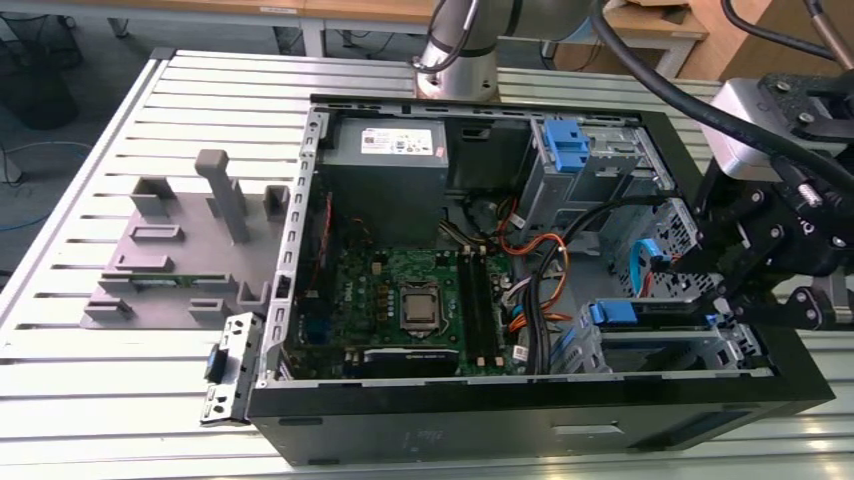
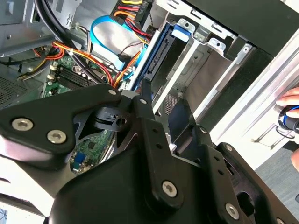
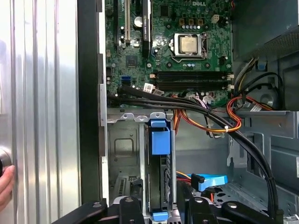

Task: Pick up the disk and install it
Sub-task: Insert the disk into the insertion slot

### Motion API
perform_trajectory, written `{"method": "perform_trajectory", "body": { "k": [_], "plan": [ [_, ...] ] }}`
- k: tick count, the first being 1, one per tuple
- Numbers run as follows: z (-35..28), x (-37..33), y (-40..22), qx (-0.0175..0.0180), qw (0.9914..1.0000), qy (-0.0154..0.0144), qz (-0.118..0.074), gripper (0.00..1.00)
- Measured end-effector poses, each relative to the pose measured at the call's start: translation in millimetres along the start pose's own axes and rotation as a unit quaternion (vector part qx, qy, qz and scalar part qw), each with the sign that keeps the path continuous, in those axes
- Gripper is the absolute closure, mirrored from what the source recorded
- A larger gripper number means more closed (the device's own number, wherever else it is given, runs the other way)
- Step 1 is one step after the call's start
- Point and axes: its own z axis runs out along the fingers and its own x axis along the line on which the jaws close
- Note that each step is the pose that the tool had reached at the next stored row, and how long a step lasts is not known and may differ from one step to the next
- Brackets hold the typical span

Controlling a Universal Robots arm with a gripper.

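The disk (image 3: 160, 179) stands on edge in the metal drive cage (image 3: 122, 149) at the front corner of the open computer case (image 1: 534, 425). A blue plastic tab (image 3: 159, 141) caps the disk's end. In the exterior view the disk (image 1: 654, 312) lies in the cage at the case's right side, right beside my gripper (image 1: 723, 300). In the first wrist view my gripper (image 3: 161, 207) is open, its two black fingers (image 3: 136, 205) either side of the disk's near end with small gaps. The second wrist view shows one fingertip (image 2: 145, 91) at the disk's (image 2: 156, 56) dark edge.
Black and orange cables (image 3: 205, 114) cross between the cage and the motherboard (image 1: 400, 300). A grey power supply (image 1: 387, 150) and a blue latch (image 1: 567, 145) sit at the case's far end. A grey fixture (image 1: 174, 250) stands on the slatted table. A person's hand (image 2: 289, 100) rests outside the case.
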Motion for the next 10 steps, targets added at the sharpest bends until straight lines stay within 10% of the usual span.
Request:
{"method": "perform_trajectory", "body": {
  "k": [10],
  "plan": [
    [16.0,-7.4,0.2,0.0,1.0,0.0001,0.0,0.58]
  ]
}}
